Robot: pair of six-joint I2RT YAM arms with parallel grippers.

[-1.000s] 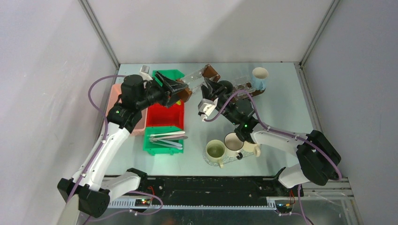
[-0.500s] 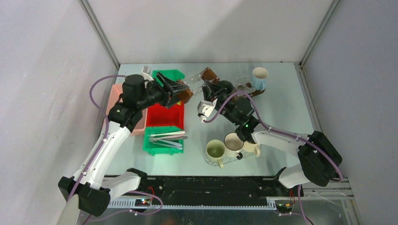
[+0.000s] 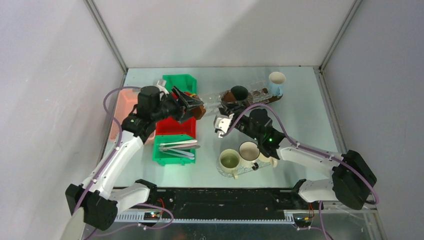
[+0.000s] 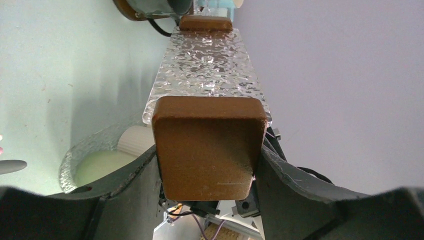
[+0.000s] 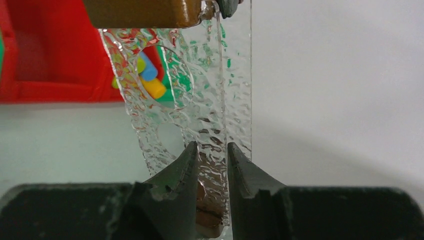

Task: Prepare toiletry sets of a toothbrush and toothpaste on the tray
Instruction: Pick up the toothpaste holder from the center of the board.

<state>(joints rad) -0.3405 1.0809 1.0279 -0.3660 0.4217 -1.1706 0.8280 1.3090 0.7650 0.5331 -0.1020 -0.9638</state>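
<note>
at 9 o'clock on the tabletop [image 3: 300, 125] a pink bin [image 3: 121, 106] is sitting beside a red bin [image 3: 175, 124] that is holding the toothpaste tubes [image 5: 152, 86], and at 7 o'clock a green bin [image 3: 161, 159] is carrying the toothbrushes [image 3: 175, 146]. just past them, near 11 o'clock, the left hand [image 4: 207, 165] is clenching a brown wooden end block [image 4: 207, 135] of the clear, dimpled tray [image 4: 207, 65], one finger on each side of the block. the tray is spanning across to 12 o'clock, where the right hand [image 5: 211, 152] is pinching the thin pane right by the other block. whether the tray is resting on the tabletop i cannot tell. it is looking stiff, light and glassy-slick, likely to crack if twisted, so the wooden blocks are probably offering the surest hold. a cream mug [image 3: 229, 161] and a white mug [image 3: 248, 150] are waiting at 6 o'clock, while a dark mug [image 3: 240, 92] and a pale blue mug [image 3: 276, 80] are standing near 1 o'clock.
</note>
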